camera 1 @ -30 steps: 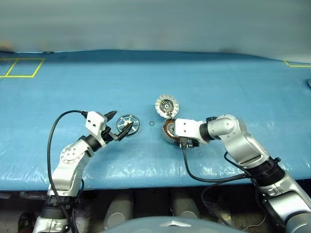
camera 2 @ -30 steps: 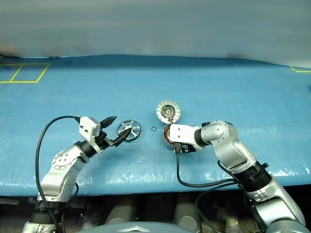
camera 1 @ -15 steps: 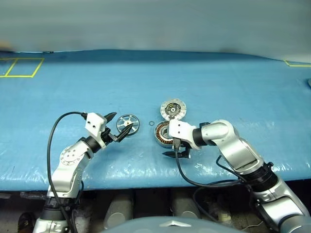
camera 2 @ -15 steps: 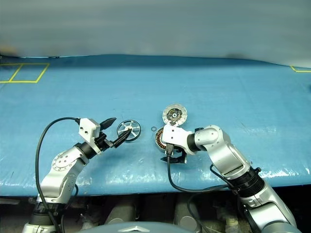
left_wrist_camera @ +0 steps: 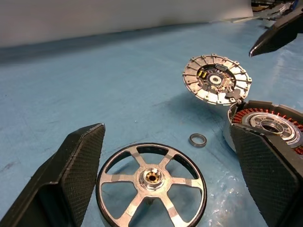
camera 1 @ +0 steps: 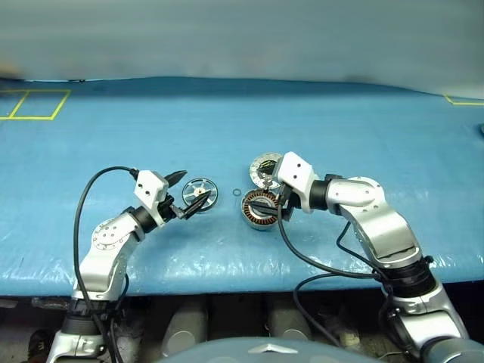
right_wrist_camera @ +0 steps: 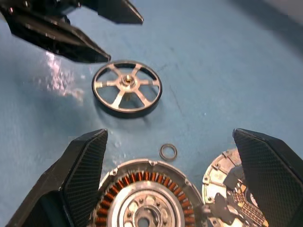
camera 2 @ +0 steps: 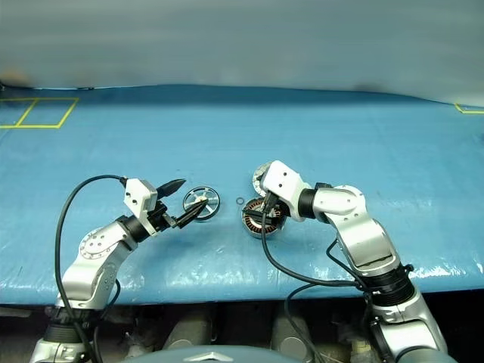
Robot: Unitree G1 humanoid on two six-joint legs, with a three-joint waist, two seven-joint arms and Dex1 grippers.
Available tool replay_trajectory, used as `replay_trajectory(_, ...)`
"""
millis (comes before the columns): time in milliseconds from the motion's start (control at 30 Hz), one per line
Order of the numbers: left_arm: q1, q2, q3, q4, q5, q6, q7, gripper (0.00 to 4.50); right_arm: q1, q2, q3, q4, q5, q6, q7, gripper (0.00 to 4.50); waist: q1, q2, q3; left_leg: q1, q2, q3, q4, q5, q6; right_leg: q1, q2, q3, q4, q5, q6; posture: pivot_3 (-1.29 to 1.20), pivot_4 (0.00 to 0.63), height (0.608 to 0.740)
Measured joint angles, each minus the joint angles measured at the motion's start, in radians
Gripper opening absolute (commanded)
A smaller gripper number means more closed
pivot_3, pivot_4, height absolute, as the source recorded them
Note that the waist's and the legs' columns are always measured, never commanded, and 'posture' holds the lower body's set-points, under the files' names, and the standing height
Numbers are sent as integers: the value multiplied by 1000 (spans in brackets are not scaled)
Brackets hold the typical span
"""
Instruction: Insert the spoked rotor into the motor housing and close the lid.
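Mid-table, toward its near edge, the spoked rotor (left_wrist_camera: 151, 182) lies between the wide, empty fingers of the left gripper (camera 1: 189, 193). The right gripper (camera 1: 265, 206), equally agape, hovers over the motor housing (right_wrist_camera: 144, 208); the lid (left_wrist_camera: 216, 78) sits tilted against it. An off-centre pinch could skid the rotor into the small ring (left_wrist_camera: 198, 139).
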Motion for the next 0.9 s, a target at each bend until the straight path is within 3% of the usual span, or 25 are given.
replay_trajectory(233, -215, 44, -107, 184, 62, 36, -99, 4500, 109, 45, -28, -23, 25, -22, -121, 4467, -6, 0, 0, 0, 0, 1, 0, 1, 1, 0, 1, 0, 1, 0, 0, 0, 150, 740)
replay_trajectory(533, -596, 29, -265, 620, 209, -5, -287, 4500, 162, 36, -92, -68, 94, -59, -162, 4467, -8, 0, 0, -1, 0, 0, 0, 1, 1, -1, 1, 0, 1, 1, 1, 0, 150, 740)
replay_trajectory(733, -714, -38, -318, 868, 294, -108, -341, 4500, 212, 30, -97, -112, 100, -71, -204, 4467, -13, 0, 0, -4, 0, -1, 0, 1, 1, -4, 1, 0, 0, 1, 2, 0, 150, 740)
replay_trajectory(900, -749, -70, -322, 962, 325, -156, -376, 4500, 234, 24, -104, -123, 106, -70, -231, 4467, -15, 0, 0, -5, 0, -1, 1, 1, 1, -4, 1, 0, 0, 1, 2, 0, 150, 740)
